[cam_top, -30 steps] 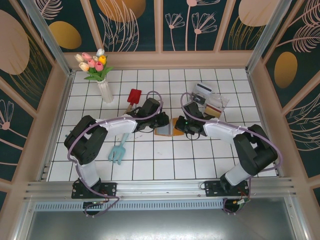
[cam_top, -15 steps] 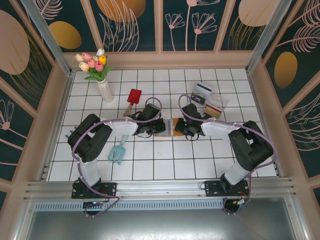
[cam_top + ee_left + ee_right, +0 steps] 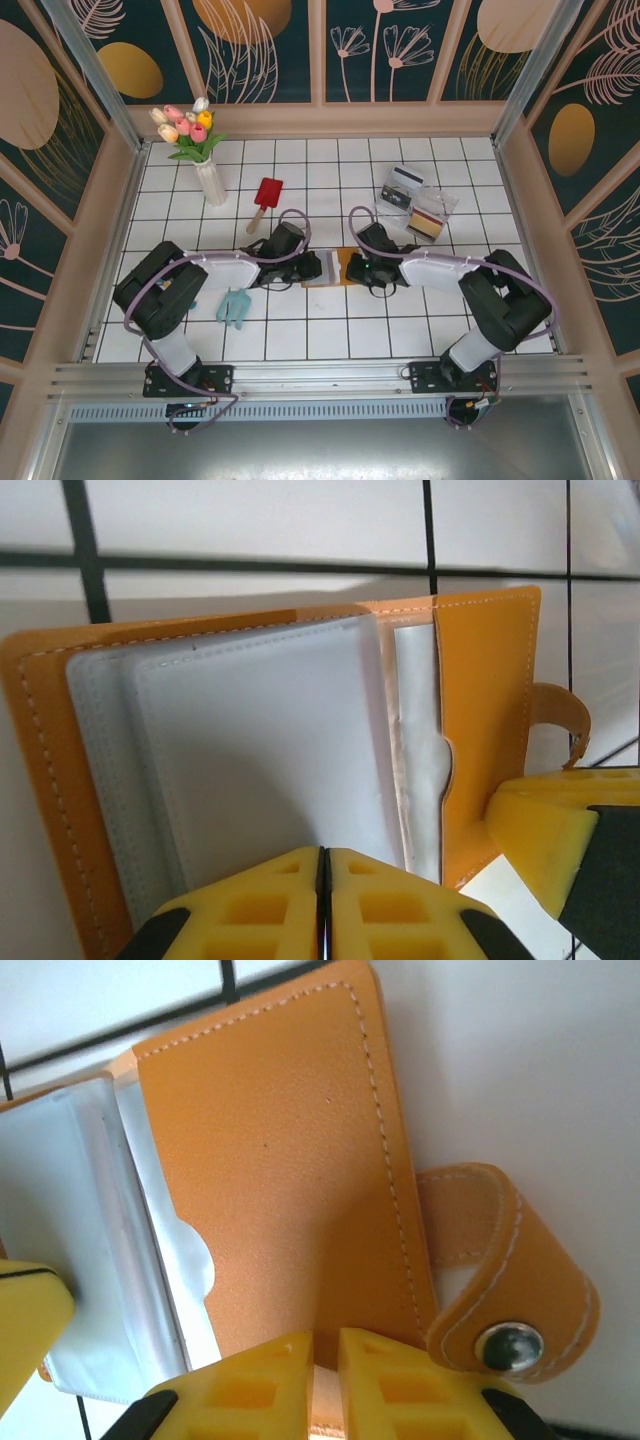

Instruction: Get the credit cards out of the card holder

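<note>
The card holder lies open on the white tiles between my two grippers. It is orange leather with grey translucent inner leaves. I cannot tell any credit cards apart from these grey pockets. My left gripper is shut on the near edge of the big grey leaf. The right gripper is pinched on the edge of the orange cover, beside the strap with its metal snap. In the top view the left gripper and right gripper face each other across the holder.
A clear tray with cards in it stands at the back right. A white vase of tulips, a red trowel and a teal hand fork are on the left. Low walls ring the tiled floor.
Both grippers and the card holder between them have moved about one tile toward the near edge. The left arm's elbow has swung out to the left.
</note>
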Action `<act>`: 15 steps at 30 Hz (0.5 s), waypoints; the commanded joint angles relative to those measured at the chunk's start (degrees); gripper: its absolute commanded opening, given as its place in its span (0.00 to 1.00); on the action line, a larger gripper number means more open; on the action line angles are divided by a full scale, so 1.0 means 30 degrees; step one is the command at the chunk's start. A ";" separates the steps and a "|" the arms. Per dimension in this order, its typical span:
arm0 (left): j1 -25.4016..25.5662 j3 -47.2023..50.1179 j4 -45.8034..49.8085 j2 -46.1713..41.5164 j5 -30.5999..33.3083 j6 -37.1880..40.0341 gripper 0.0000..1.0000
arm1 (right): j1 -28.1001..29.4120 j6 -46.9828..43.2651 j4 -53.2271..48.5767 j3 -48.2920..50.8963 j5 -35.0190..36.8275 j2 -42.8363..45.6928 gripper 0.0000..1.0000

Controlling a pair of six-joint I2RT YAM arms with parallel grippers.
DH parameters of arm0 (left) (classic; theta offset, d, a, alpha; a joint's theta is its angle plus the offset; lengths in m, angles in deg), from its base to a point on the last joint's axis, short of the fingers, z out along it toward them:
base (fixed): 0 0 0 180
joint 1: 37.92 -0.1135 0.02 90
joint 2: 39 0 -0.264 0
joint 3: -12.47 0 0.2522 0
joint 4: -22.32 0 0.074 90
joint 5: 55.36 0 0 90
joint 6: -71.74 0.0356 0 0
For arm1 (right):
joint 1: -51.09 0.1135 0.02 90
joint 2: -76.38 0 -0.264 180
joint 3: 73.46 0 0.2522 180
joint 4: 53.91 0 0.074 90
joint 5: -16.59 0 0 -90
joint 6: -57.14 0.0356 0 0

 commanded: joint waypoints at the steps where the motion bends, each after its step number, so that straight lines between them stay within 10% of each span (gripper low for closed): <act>1: -0.0067 0.0351 0.1805 -0.1008 0.0276 -0.0177 0.18 | 0.0213 0.0091 -0.1490 -0.0358 0.0706 0.1495 0.19; 15: -0.1680 0.2206 0.1903 -0.5865 0.3522 -0.2751 0.81 | 0.1466 -0.1880 -0.2995 -0.6015 0.4386 0.1476 0.31</act>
